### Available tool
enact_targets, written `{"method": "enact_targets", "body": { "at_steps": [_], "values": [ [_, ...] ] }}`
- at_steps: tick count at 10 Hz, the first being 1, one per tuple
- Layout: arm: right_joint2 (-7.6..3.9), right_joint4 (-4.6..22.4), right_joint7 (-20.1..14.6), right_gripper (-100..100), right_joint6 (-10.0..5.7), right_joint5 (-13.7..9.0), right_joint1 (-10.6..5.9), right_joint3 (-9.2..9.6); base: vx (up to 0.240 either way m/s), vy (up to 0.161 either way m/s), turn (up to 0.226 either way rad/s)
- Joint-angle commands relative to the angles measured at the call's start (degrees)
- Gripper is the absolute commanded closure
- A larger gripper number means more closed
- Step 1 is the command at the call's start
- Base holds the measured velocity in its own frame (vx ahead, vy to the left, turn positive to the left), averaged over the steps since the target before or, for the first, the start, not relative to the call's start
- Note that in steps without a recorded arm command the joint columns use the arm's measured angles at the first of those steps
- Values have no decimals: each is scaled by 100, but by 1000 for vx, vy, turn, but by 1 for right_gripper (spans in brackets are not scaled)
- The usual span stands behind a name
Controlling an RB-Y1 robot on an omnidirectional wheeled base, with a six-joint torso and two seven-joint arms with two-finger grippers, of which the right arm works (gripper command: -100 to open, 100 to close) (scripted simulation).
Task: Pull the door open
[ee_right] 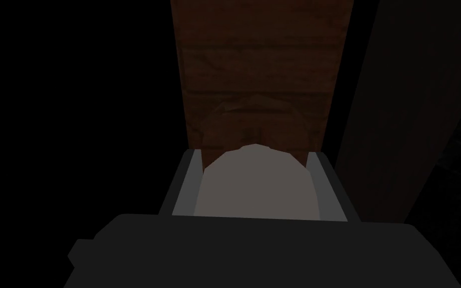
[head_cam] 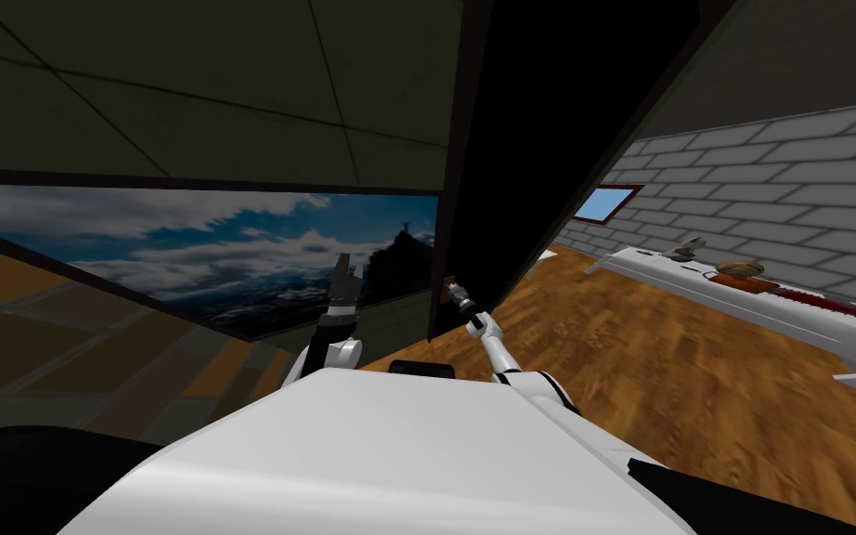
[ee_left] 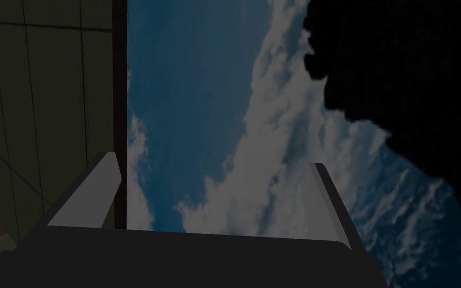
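Head view: the dark door [head_cam: 519, 167] stands at 12 to 1 o'clock, with a sky picture [head_cam: 213, 251] at 9 o'clock of it and a white table [head_cam: 788, 311] far off at 3 o'clock. At centre, the left gripper [head_cam: 346, 272] is raised before the sky picture, jaws spread. Just at 3 o'clock of it, the right gripper [head_cam: 455, 291] meets the door's lower edge, jaws pinching a pale round knob [ee_right: 257, 182].

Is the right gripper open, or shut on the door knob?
Shut: fingers of the right gripper press both sides of the round pale grey knob.
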Motion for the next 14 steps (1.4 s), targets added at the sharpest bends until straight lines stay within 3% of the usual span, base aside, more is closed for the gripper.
{"method": "enact_targets", "body": {
  "at_steps": [1,4,14],
  "values": [
    [16,4,-1,100,-5,3,6,14,-13,-17,20],
    [16,4,-1,100,-5,3,6,14,-2,-2,0],
    [40,52,-1215,100,74,-801,-40,-22,-64,-53,96]
  ]
}}
